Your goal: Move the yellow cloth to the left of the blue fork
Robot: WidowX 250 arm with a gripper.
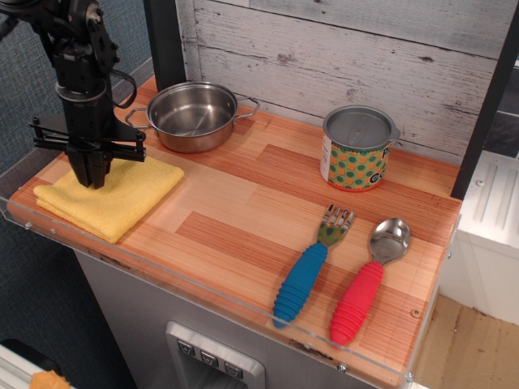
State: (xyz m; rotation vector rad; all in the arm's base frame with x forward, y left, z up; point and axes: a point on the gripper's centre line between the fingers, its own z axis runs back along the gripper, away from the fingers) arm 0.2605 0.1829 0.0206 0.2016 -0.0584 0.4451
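Observation:
The yellow cloth [109,197] lies folded at the left end of the wooden counter, near the front edge. My gripper [92,177] stands upright over the cloth's far left part, its black fingers drawn together and their tips pressed into the cloth. The blue fork [308,267] lies far to the right near the front edge, tines pointing to the back, well apart from the cloth.
A steel pot [193,115] stands just behind and right of the cloth. A dotted green tin can [357,149] stands at the back right. A red-handled spoon [366,284] lies right of the fork. A clear rim [203,293] runs along the counter's front.

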